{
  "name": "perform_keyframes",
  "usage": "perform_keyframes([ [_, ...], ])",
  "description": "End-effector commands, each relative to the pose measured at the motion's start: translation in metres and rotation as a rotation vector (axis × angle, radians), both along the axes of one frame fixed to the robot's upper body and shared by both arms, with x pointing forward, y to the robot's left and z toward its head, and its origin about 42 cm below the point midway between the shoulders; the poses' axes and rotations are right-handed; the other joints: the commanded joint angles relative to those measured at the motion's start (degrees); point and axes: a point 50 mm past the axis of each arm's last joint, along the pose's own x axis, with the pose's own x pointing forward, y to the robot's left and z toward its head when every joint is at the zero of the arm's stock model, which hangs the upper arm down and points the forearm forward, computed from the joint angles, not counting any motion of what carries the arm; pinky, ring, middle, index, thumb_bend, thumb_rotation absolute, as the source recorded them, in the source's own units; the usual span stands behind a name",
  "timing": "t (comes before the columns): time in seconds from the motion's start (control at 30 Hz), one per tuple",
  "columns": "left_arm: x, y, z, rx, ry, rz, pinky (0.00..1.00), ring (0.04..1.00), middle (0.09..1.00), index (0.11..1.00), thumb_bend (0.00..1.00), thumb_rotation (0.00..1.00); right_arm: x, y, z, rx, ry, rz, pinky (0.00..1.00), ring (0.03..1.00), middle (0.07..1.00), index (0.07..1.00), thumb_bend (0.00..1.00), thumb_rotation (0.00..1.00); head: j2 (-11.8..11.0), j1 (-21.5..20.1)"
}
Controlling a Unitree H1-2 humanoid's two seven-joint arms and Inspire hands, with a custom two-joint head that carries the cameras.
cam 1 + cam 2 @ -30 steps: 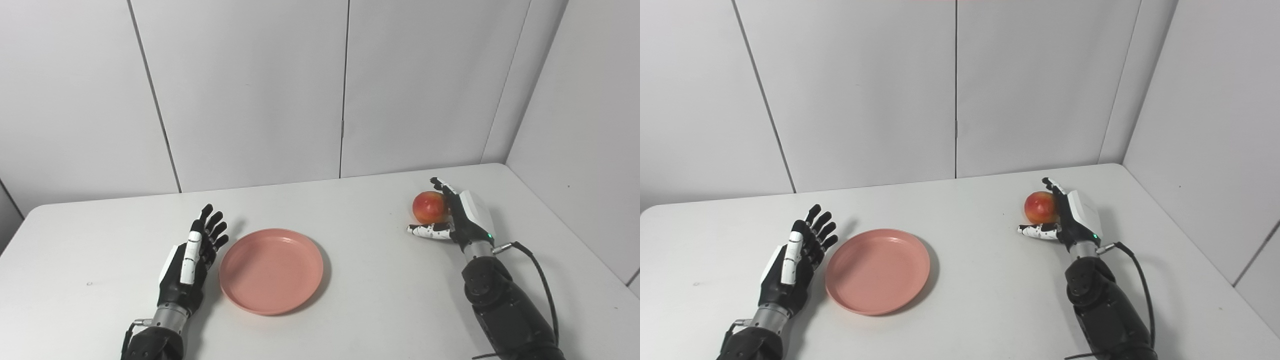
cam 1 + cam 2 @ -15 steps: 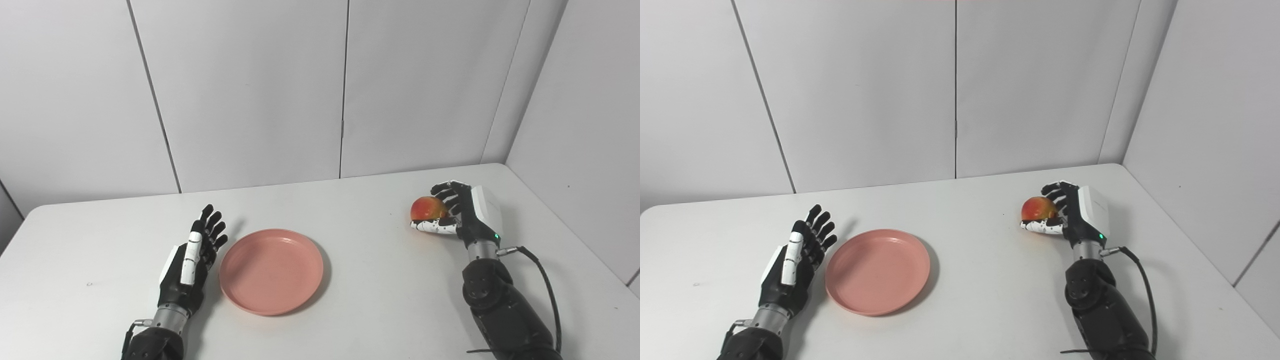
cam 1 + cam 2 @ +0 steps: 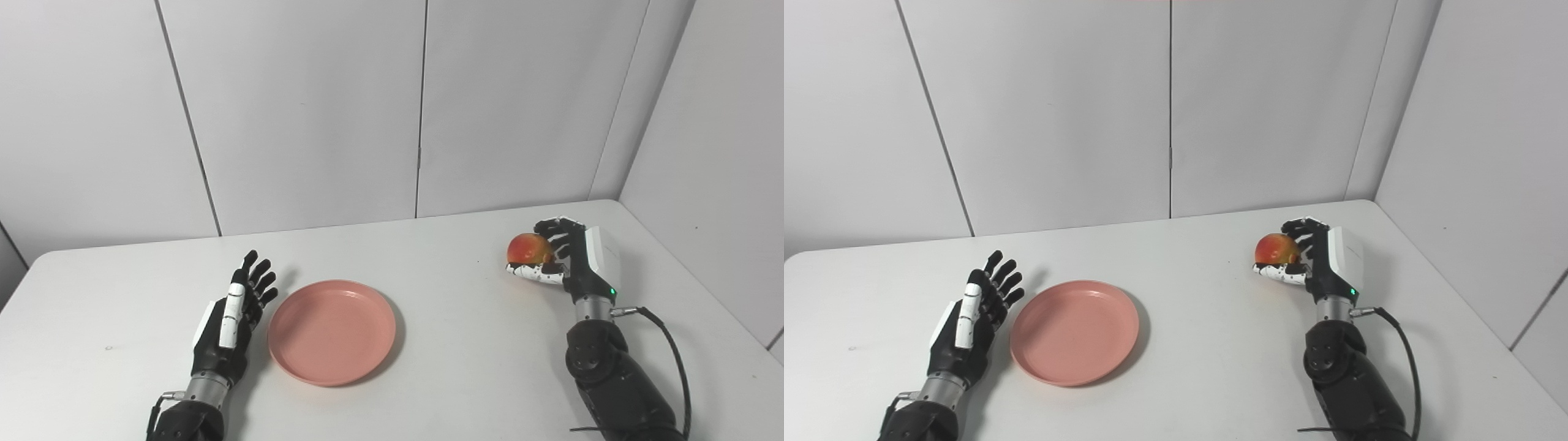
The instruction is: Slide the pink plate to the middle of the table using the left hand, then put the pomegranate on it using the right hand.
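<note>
Pink and round, the plate (image 3: 331, 331) lay flat on the white table (image 3: 465, 361), a little left of the table's middle and nearer the front edge than the back wall. Its rim was raised and its inside was bare.

Just beside the plate's left edge rested the left hand (image 3: 229, 318), black with a white strip along 1 finger. Its fingers (image 3: 260, 282) were spread and pointed away toward the wall, with the palm turned toward the plate. It held nothing. Whether its side touched the plate's rim could not be told from either view; at most a thin gap lay between them.

Well apart from the plate, at the far right of the table near the corner of the walls, the right hand (image 3: 566, 257) was wrapped around the pomegranate (image 3: 528, 248). The fruit was red with a yellow-orange patch. The dark fingers curled over its top and far side, and the white speckled thumb (image 3: 534, 274) pressed under its near side, so the fruit was pinched between them. The white back of the hand faced right. A faint shadow lay on the table below the fruit, which seemed raised a little off the surface, though that could not be told for sure.

Behind the wrist, a black cable (image 3: 664, 343) looped out from the dark forearm (image 3: 612, 380) and ran down toward the bottom edge.
</note>
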Motion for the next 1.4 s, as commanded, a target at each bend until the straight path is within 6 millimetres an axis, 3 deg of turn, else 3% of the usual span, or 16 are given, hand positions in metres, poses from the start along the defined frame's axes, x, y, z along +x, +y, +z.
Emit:
perform_keyframes([
  [0.0, -0.008, -0.002, -0.010, -0.006, 0.017, -0.023, 0.95, 0.979, 0.991, 0.995, 0.61, 1.00, 0.015, 0.005, 0.041, 0.002, -0.158, 0.039, 0.44, 0.431, 0.493, 0.521, 0.52, 0.00, 0.00, 0.04],
  [0.2, -0.006, -0.005, -0.011, -0.003, 0.024, 0.007, 0.94, 0.967, 0.978, 0.983, 0.64, 1.00, 0.012, 0.014, 0.052, 0.008, -0.209, 0.081, 0.44, 0.427, 0.491, 0.529, 0.52, 0.00, -0.21, 0.38],
  [0.6, -0.007, -0.015, -0.010, 0.000, 0.019, -0.009, 0.97, 0.996, 1.000, 1.000, 0.61, 1.00, 0.001, 0.049, 0.073, 0.027, -0.291, 0.212, 0.38, 0.407, 0.488, 0.542, 0.51, 0.00, 0.03, 2.60],
  [0.87, -0.012, -0.022, -0.007, 0.009, 0.010, 0.017, 0.93, 0.959, 0.973, 0.976, 0.60, 1.00, -0.013, 0.073, 0.083, 0.023, -0.316, 0.311, 0.37, 0.397, 0.483, 0.547, 0.51, 0.00, 0.71, 4.82],
  [1.13, -0.010, -0.030, -0.006, 0.015, 0.012, 0.010, 0.92, 0.960, 0.978, 0.975, 0.60, 1.00, -0.022, 0.088, 0.088, 0.007, -0.334, 0.398, 0.40, 0.414, 0.491, 0.537, 0.51, 0.00, 0.64, 7.30],
  [1.37, -0.011, -0.040, -0.005, 0.022, 0.012, -0.015, 0.98, 0.996, 1.000, 1.000, 0.60, 1.00, -0.033, 0.099, 0.092, 0.003, -0.338, 0.461, 0.43, 0.427, 0.495, 0.521, 0.52, 0.00, 0.61, 10.00],
])
